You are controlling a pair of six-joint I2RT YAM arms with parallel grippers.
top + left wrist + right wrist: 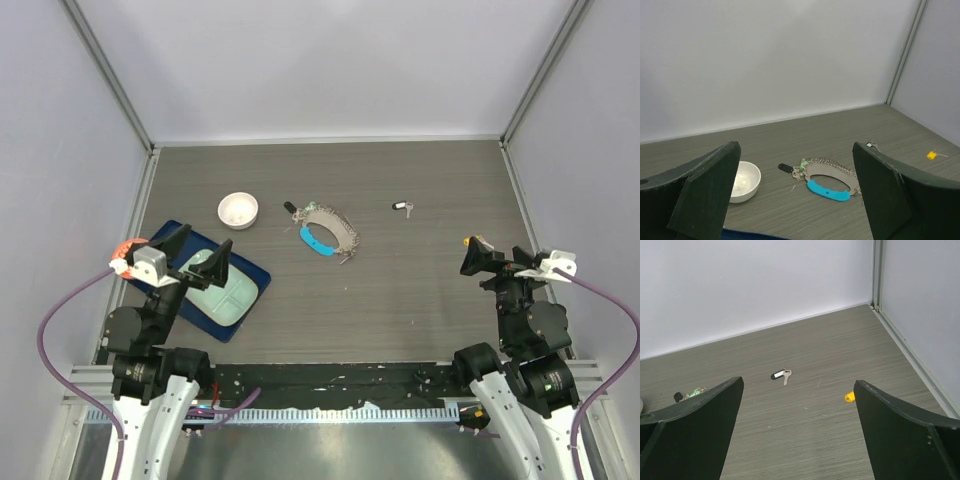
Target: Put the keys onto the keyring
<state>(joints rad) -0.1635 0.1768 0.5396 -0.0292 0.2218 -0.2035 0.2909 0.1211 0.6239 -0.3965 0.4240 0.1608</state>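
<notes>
Key [403, 208]: tiny, teeth too small to read. Lies at 3 o'clock of keyring [330, 231], well apart, and well off the back and right walls. Right wrist view cuts off most of the keyring behind a finger. Left gripper [795, 150] and right gripper [799, 390]: jaws wide apart, holding nothing. Blue tray [247, 300] is partly hidden under the left arm.
</notes>
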